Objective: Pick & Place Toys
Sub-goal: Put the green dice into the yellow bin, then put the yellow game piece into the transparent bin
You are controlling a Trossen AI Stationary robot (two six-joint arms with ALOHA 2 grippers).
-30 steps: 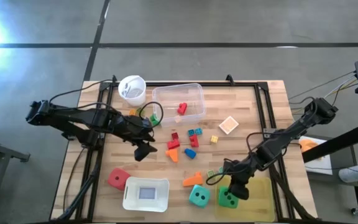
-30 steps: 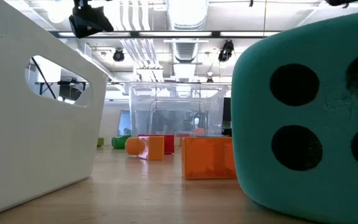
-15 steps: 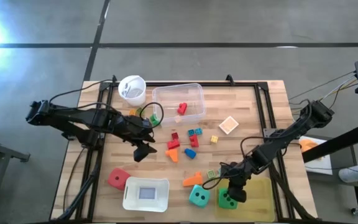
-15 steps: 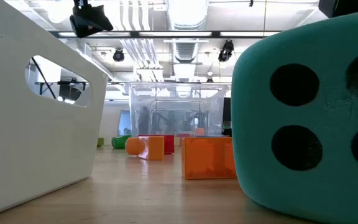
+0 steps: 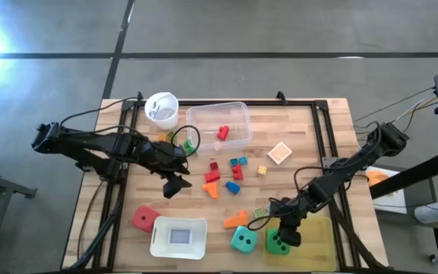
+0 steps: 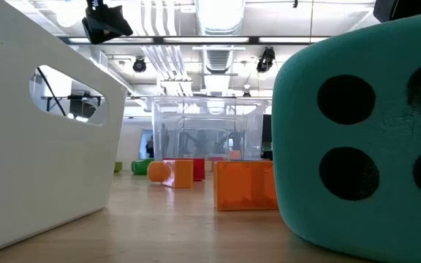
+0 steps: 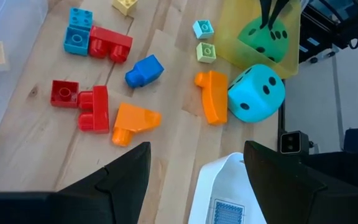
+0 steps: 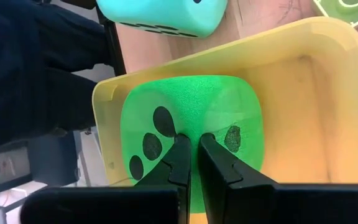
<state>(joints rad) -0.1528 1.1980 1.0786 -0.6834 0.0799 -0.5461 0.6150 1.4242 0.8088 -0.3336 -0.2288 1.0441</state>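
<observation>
1. right gripper (image 8: 190,144) has its fingers pressed together, tips on the green die (image 8: 191,124) in the yellow tray (image 8: 316,93) at the table's (image 5: 310,137) front right corner
2. left gripper (image 7: 191,180) hangs with fingers apart, holding nothing, left of the blocks (image 7: 98,109) mid-table
3. teal die (image 5: 242,240) sits just beside the tray

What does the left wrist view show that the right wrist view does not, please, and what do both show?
Only the left wrist view shows the loose blocks: the blue block, the orange wedge, and the white bin, past the open left gripper. Both views show the right gripper, shut, its fingertips against the green die. Both show that die, the yellow tray holding it, and the teal die beside the tray.
</observation>
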